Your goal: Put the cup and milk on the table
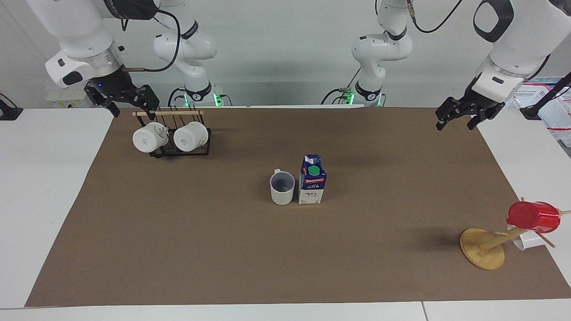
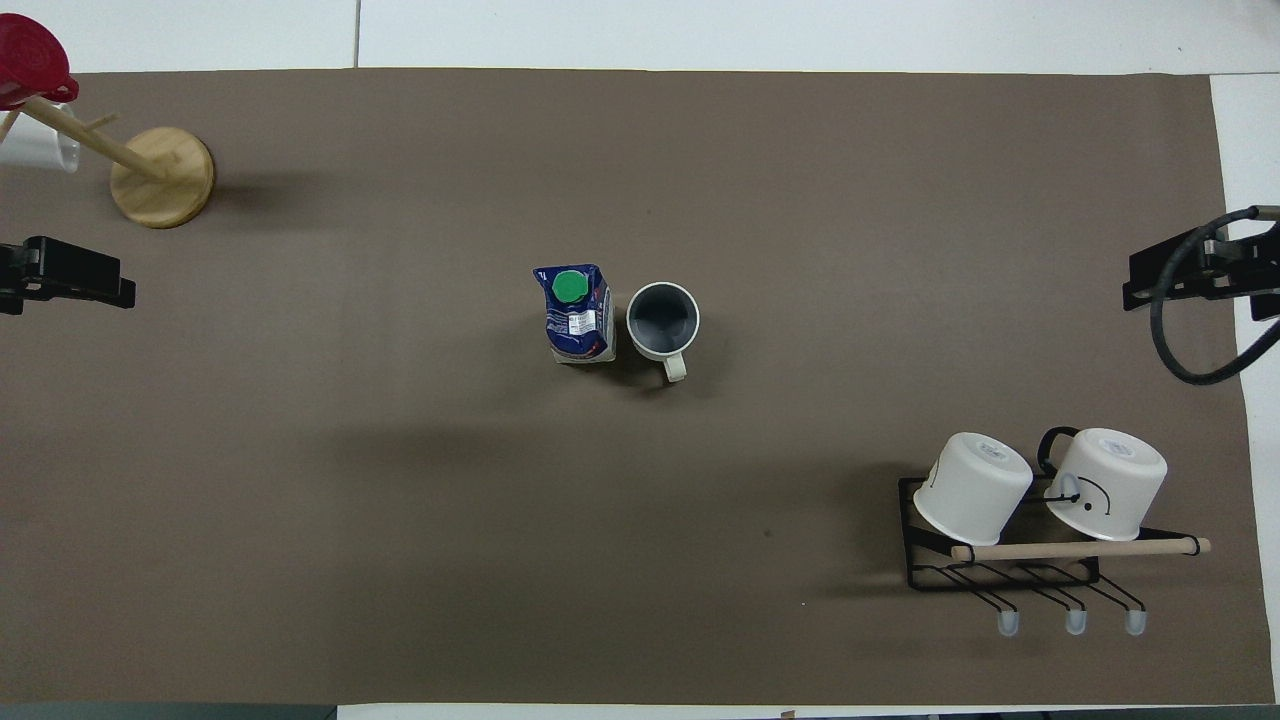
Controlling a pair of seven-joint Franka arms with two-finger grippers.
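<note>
The cup (image 1: 282,188), off-white with a bluish-grey inside, stands upright at the middle of the brown mat on the table (image 1: 200,258). It also shows in the overhead view (image 2: 663,320), handle toward the robots. The milk (image 1: 312,179) stands upright right beside it, toward the left arm's end, and shows in the overhead view (image 2: 575,313) too. My left gripper (image 1: 455,125) is open and empty, raised over the mat's edge at the left arm's end (image 2: 112,288). My right gripper (image 1: 133,111) (image 2: 1135,292) is open and empty, raised by the mug rack.
A black wire rack (image 1: 180,151) holding two white mugs (image 2: 972,488) stands at the right arm's end, near the robots. A wooden mug tree (image 1: 482,248) with a red cup (image 1: 534,216) and a white cup stands at the left arm's end, farther from the robots.
</note>
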